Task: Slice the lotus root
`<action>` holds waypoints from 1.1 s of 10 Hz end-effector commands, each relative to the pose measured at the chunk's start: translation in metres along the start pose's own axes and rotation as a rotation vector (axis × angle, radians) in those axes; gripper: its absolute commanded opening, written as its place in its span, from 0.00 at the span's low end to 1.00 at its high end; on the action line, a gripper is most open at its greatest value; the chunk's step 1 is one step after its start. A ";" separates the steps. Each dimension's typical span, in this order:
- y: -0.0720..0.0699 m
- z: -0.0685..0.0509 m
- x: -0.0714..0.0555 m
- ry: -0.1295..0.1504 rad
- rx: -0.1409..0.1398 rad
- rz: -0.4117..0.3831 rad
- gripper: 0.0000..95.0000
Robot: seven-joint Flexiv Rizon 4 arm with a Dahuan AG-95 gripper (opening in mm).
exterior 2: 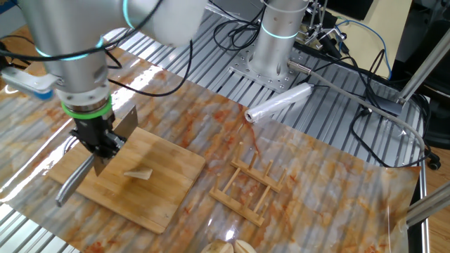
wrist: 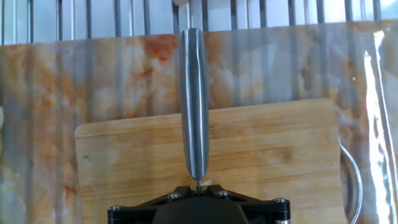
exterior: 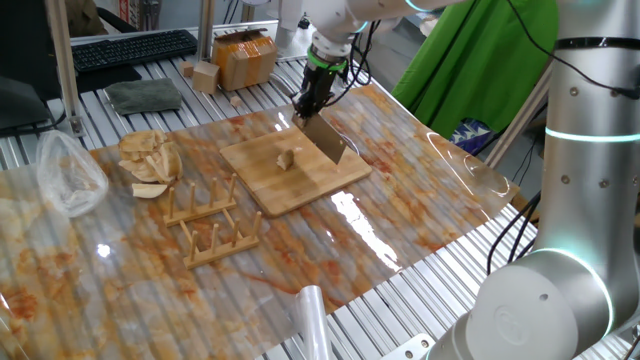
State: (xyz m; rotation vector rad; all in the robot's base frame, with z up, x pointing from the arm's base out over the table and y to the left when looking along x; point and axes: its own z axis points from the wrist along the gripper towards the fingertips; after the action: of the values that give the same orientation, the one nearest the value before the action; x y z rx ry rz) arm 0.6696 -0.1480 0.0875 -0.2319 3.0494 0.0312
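Observation:
A small pale lotus root chunk (exterior: 287, 158) lies near the middle of the bamboo board (exterior: 318, 181); it also shows in the other fixed view (exterior 2: 138, 173) on the board (exterior 2: 158, 200). My gripper (exterior: 309, 104) is shut on a steel knife (exterior: 326, 141) and holds it over the board's far edge, beside the chunk and apart from it. In the other fixed view the gripper (exterior 2: 103, 149) grips the knife (exterior 2: 121, 128) just left of the chunk. In the hand view the gripper (wrist: 198, 186) clamps the knife's blade next to the handle (wrist: 194, 99), above the board (wrist: 273, 155); the lotus root is hidden there.
A wooden dish rack (exterior: 212, 226) stands in front of the board, also in the other fixed view (exterior 2: 250, 185). A heap of tan slices (exterior: 150, 160) and a plastic bag (exterior: 65, 175) lie left. A film roll (exterior 2: 278, 104), a wooden cube (exterior: 205, 73) and a box (exterior: 245, 58) sit further off.

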 end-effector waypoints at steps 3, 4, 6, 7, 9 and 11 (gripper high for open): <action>0.000 0.013 -0.010 0.004 -0.001 0.006 0.00; 0.000 0.017 -0.012 0.003 -0.001 0.007 0.00; -0.001 0.025 -0.014 -0.003 0.000 0.007 0.00; -0.002 0.028 -0.014 -0.007 0.001 0.006 0.00; -0.003 0.037 -0.016 -0.014 0.002 0.006 0.00; -0.004 0.044 -0.016 -0.019 0.001 0.007 0.00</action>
State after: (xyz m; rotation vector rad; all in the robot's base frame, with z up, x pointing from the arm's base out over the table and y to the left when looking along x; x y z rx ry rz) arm 0.6896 -0.1488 0.0424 -0.2168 3.0318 0.0327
